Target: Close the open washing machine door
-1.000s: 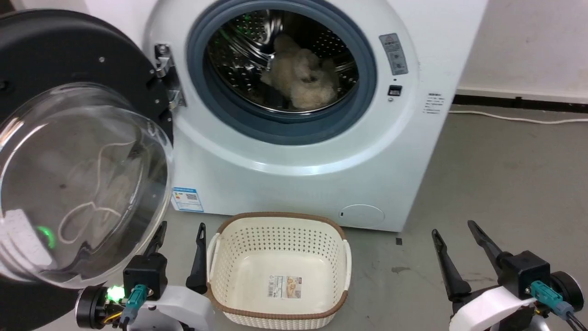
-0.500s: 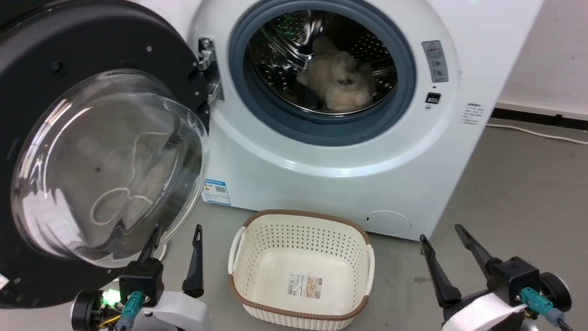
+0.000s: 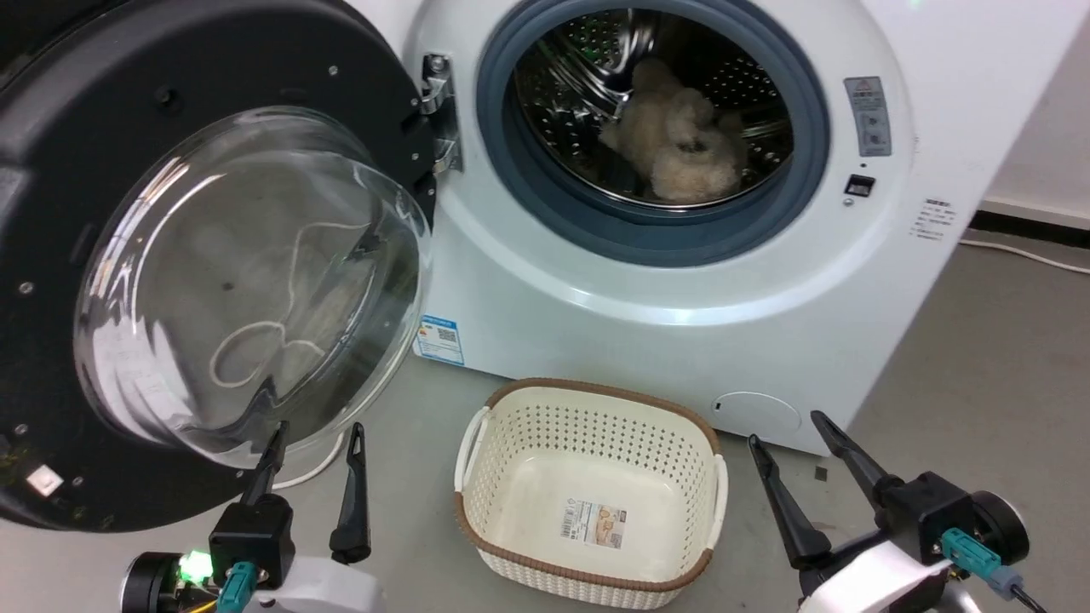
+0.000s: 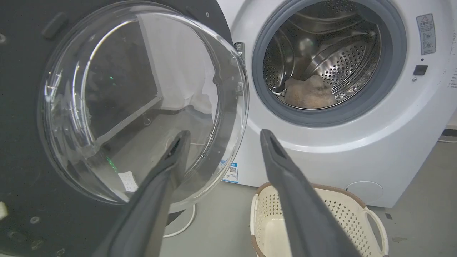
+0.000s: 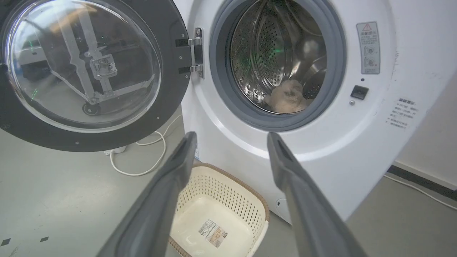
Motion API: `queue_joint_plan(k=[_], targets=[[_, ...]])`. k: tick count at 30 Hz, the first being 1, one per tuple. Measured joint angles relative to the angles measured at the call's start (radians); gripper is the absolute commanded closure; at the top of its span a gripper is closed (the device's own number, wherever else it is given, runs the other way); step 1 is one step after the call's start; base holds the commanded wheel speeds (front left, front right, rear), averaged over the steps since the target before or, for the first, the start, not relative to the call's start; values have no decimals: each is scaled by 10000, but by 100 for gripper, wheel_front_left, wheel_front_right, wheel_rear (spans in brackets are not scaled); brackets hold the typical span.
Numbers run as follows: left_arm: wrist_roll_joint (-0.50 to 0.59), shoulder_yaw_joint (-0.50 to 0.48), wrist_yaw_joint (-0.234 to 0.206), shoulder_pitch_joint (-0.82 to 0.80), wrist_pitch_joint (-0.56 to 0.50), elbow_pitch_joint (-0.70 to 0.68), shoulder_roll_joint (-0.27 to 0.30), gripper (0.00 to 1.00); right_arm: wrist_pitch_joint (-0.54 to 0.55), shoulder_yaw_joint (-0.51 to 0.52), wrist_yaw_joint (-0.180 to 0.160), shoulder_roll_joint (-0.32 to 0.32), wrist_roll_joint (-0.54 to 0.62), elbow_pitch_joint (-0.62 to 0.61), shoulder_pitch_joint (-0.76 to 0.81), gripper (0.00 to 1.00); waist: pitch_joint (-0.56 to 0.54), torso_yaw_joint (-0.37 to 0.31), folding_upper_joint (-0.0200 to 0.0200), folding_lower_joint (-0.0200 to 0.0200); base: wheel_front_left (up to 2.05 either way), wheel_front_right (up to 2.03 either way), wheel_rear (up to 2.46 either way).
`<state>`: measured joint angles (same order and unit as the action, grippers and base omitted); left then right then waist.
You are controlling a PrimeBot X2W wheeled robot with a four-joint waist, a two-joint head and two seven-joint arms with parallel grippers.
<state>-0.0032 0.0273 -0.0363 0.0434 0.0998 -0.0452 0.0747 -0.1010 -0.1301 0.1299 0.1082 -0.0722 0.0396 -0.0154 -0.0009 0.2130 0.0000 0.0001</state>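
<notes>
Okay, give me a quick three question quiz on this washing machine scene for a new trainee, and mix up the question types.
1. True or false: the washing machine door is latched shut.
2. What lies in the drum? A) a fluffy beige item B) a red towel C) nothing
3. Fill in: the cream basket stands on the floor in front of the ____.
Key: 1 false, it hangs wide open on its hinge. 2 A. 3 washing machine.

The head view looks forward and down from above and behind both pairs of jaws. Each wrist view looks low along its own jaws. All three face the nearby washing machine (image 3: 681, 340) and share its front, the washing machine door (image 3: 247, 272) left of the jaws, and the basket (image 3: 596, 390).
</notes>
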Motion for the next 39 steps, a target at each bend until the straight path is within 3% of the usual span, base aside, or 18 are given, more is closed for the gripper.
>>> queue_joint_plan(k=[39], targets=[[-75,10,-491,743,857,-614,267,0,-834,-1333,0,529,-614,525,-196,0,63,1736,0,0,0,0,0]])
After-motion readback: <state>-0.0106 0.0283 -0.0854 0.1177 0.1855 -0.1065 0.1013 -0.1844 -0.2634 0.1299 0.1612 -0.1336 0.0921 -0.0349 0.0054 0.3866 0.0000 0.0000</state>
